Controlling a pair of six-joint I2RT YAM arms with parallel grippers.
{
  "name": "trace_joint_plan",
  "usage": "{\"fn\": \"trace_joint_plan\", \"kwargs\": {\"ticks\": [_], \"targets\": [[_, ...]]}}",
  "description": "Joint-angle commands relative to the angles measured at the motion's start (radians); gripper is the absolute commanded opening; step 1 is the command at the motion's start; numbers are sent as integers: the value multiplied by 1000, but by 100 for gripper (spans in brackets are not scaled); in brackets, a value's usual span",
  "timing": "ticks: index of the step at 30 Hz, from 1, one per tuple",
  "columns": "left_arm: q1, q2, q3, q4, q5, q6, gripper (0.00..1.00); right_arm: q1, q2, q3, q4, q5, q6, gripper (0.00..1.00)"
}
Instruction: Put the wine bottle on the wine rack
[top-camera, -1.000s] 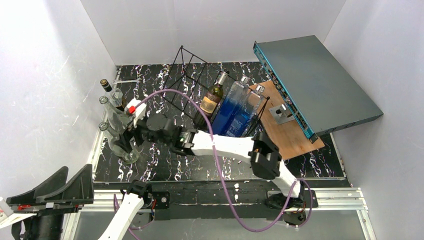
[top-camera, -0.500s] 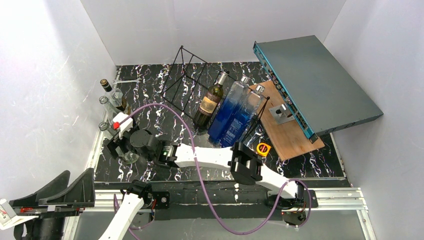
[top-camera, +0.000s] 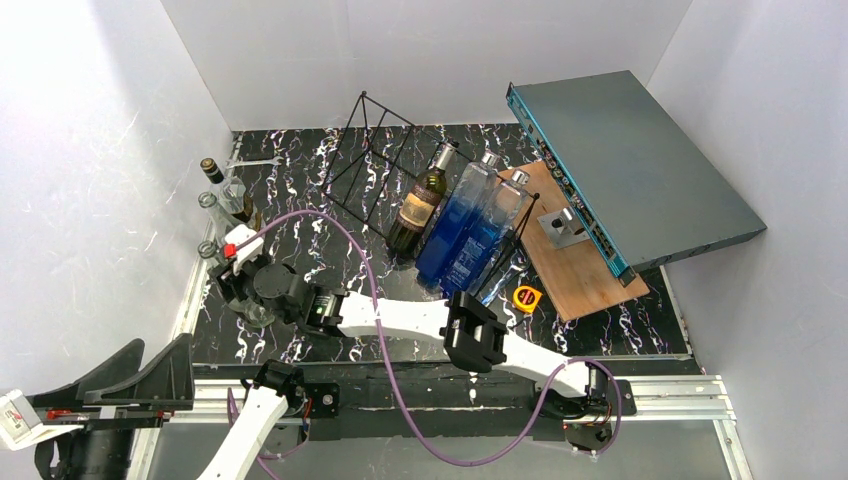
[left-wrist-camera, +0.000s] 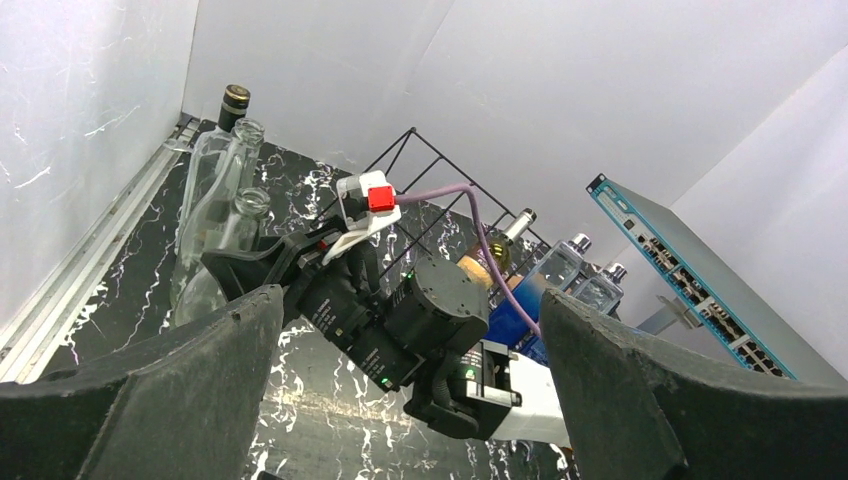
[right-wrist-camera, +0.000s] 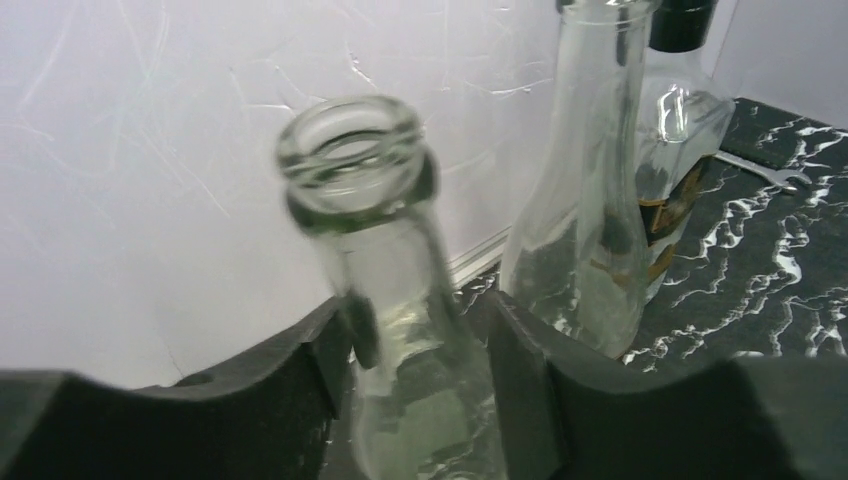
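Observation:
Three bottles stand upright by the left wall. The nearest, a clear glass wine bottle (top-camera: 210, 252) (right-wrist-camera: 360, 180), has its neck between the fingers of my right gripper (top-camera: 240, 290) (right-wrist-camera: 420, 350), and the jaws are still closing. The wine rack (top-camera: 345, 140), a black wire frame, stands at the back centre. It holds a green labelled bottle (top-camera: 420, 200) and two blue bottles (top-camera: 465, 220) at its right end. My left gripper (top-camera: 158, 345) (left-wrist-camera: 410, 300) hangs open and empty at the near left, off the table.
Behind the nearest bottle stand a second clear bottle (right-wrist-camera: 590, 200) and a dark-capped one (right-wrist-camera: 685, 100), close to the white wall. A wrench (top-camera: 255, 162) lies behind them. At the right are a grey network switch (top-camera: 640, 165), a wooden board (top-camera: 575, 270) and a yellow tape measure (top-camera: 524, 297).
My right arm moved slightly left, to the nearest clear bottle. Its jaws narrowed from wide open around the neck. The left gripper stayed still.

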Motion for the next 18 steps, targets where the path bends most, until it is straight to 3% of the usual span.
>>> {"fn": "trace_joint_plan", "kwargs": {"ticks": [1, 4, 10, 13, 18], "targets": [[-4, 23, -3, 9, 9, 11, 99, 1, 36, 83, 82, 14, -18, 53], [-3, 24, -10, 14, 12, 9, 99, 1, 25, 69, 86, 23, -18, 33], [-4, 15, -40, 20, 11, 6, 99, -7, -63, -6, 88, 55, -41, 10], [-3, 14, -52, 26, 14, 5, 99, -18, -117, -48, 83, 58, -35, 2], [-4, 11, -66, 37, 17, 5, 99, -33, -206, -110, 75, 61, -26, 1]]}}
